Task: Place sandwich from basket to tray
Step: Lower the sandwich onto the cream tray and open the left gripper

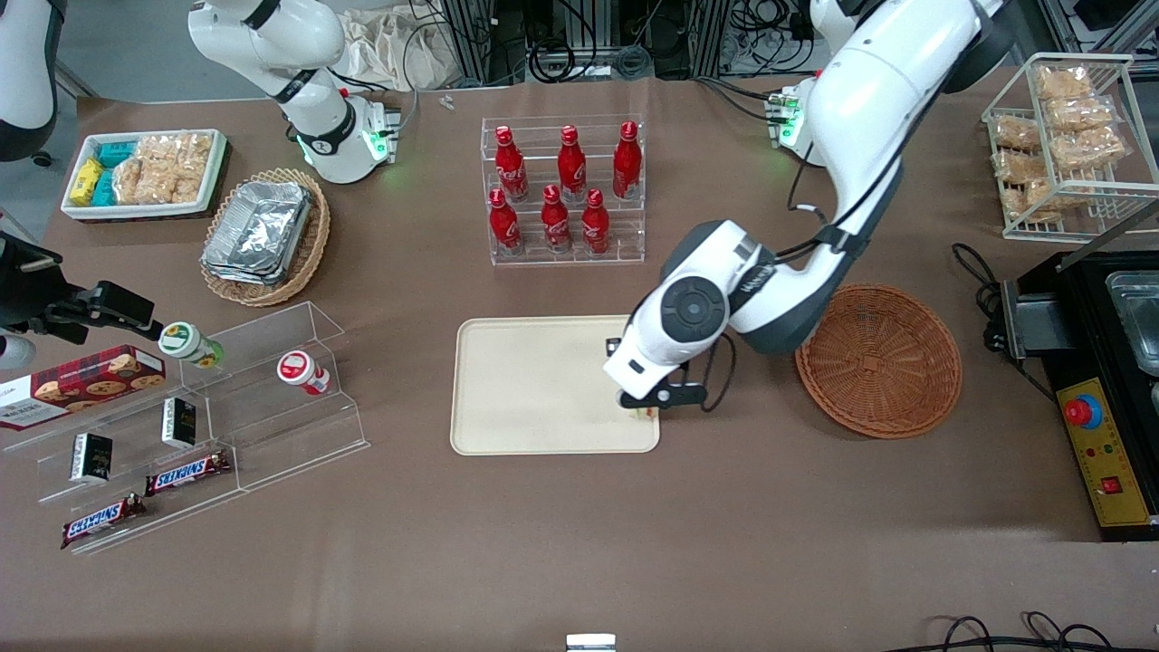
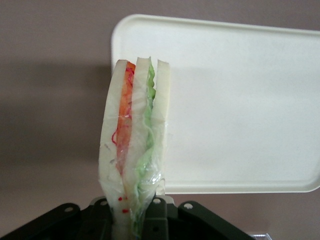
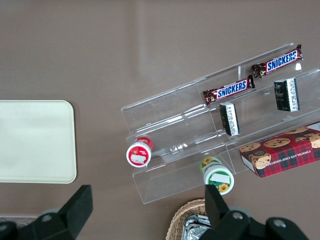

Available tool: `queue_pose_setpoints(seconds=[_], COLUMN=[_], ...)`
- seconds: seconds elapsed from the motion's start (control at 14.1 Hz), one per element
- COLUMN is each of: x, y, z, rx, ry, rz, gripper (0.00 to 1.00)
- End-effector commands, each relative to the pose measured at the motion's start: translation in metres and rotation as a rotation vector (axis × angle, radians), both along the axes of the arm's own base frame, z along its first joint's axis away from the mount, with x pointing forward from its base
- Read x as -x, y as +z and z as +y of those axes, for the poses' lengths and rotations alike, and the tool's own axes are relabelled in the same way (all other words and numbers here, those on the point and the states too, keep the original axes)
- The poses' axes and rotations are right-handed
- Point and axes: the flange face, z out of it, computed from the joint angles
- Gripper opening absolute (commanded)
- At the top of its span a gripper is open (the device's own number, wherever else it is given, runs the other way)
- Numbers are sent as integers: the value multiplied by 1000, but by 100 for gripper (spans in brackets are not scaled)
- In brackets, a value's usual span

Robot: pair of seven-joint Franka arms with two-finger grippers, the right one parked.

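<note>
Sandwich is clamped upright in the left arm's end effector, its pointed base pinched between the fingers and its long axis running straight out from them, the orange and green filling layers edge-on to the wrist camera. In the front view the end effector hangs over the tray at that tray's edge toward the working arm, about 3 o'clock from the tray's middle, with only a sliver of the sandwich showing beneath it. I judge the wedge to be carried, not yet set down; whether it touches the tray surface cannot be told. The coming move seems to turn on lowering while moving further in over the tray, since bare tray lies beneath and just beside the wedge. Farther off, at 3 o'clock from the tray on the tabletop, the reddish-brown wicker basket sits with nothing in it.
</note>
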Motion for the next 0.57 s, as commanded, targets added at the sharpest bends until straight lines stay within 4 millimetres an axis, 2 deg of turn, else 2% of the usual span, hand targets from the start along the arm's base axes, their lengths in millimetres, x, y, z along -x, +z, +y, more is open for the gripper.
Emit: queue_pose_setpoints(seconds=[0.0,0.21,0.35,0.42,0.49], x=[1,7,13,12,12], y=[-28,-61,-65,-64,-66], z=[-4,-16,-22,-22,-22], rx=[-7,-17,-20,-17,-20], ry=[-11,-43,-55,-48,-47], rz=[-3,-20,-17,-14,-14], gripper=[0,0,2,40,99])
